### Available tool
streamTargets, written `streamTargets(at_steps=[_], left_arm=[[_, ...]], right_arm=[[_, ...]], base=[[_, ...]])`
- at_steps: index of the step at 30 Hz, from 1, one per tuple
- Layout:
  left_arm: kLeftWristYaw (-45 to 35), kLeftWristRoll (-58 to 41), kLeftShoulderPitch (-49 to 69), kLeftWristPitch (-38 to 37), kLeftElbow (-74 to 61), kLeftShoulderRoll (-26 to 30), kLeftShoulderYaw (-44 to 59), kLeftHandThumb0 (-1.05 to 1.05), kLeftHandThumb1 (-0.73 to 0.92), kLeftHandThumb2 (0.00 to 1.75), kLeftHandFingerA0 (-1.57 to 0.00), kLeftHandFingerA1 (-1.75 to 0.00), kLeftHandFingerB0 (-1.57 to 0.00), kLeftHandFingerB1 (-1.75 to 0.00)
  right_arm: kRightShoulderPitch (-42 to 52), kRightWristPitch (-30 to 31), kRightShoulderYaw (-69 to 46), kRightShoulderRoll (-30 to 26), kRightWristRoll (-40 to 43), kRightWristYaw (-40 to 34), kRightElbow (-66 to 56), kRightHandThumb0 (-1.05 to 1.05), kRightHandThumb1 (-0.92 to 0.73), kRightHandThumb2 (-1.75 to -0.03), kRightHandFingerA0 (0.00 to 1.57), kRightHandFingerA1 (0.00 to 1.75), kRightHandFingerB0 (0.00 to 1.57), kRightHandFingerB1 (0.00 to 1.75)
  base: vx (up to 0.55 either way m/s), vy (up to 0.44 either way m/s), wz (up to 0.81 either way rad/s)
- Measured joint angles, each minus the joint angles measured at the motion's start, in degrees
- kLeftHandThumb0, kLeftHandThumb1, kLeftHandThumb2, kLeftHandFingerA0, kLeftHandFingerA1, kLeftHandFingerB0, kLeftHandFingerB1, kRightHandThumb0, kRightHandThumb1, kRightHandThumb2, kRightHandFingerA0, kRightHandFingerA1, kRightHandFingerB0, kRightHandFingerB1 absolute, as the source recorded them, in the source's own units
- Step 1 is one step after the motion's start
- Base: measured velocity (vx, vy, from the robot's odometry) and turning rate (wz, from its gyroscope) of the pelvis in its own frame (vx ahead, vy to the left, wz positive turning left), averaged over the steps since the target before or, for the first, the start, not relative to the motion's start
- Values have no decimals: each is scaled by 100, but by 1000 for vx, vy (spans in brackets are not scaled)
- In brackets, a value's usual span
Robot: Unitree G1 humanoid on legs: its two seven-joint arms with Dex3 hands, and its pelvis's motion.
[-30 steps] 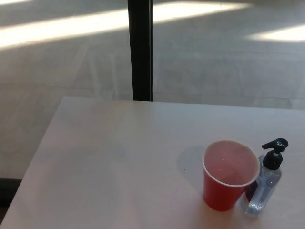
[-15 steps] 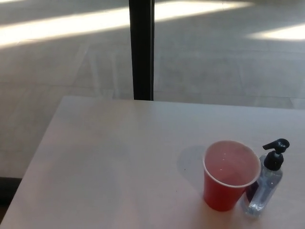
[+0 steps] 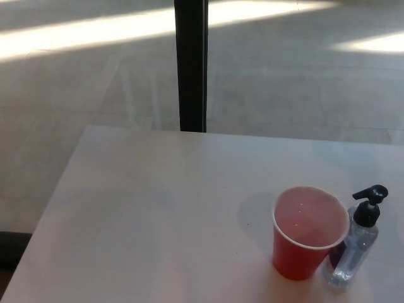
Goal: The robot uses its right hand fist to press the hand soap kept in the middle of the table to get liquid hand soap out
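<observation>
We see neither of our hands in the head view, so we cannot tell whether their fingers are apart or together. The soap bottle [image 3: 355, 251], clear with a black pump on top, stands upright at the near right of the pale table [image 3: 145, 214], its spout pointing to the left. Just to its left, touching or nearly so, stands an upright red cup [image 3: 307, 232], open and pale inside, and beyond the table's far edge a dark post [image 3: 191, 63] rises from a grey floor [image 3: 76, 95] streaked with sunlight.
</observation>
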Motion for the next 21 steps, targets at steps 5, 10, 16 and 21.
streamTargets(at_steps=[5, 10, 16, 21], left_arm=[[0, -10, 15, -15, 5, 0, 1, -11, 32, 95, -87, -95, -60, -79], [0, -25, 43, -31, 17, 2, 4, -12, 32, 95, -83, -93, -58, -78], [1, -66, 57, -49, -6, 9, 12, -11, 35, 88, -81, -100, -58, -81], [1, -88, 49, -93, 71, 37, 11, -12, 31, 95, -86, -95, -59, -79]], right_arm=[[428, 382, 256, 72, 312, 137, -647, -27, -64, -103, 97, 175, 74, 126], [792, 771, 418, 94, 613, 288, -1047, -27, -65, -102, 98, 175, 74, 127], [1075, 1228, 640, 105, 890, 442, -1411, -26, -63, -106, 101, 175, 77, 127], [1213, 1482, 786, 131, 999, 485, -1656, -26, -64, -104, 102, 175, 79, 129]], base=[[0, 0, 0], [0, 0, 0], [0, 0, 0], [0, 0, 0]])
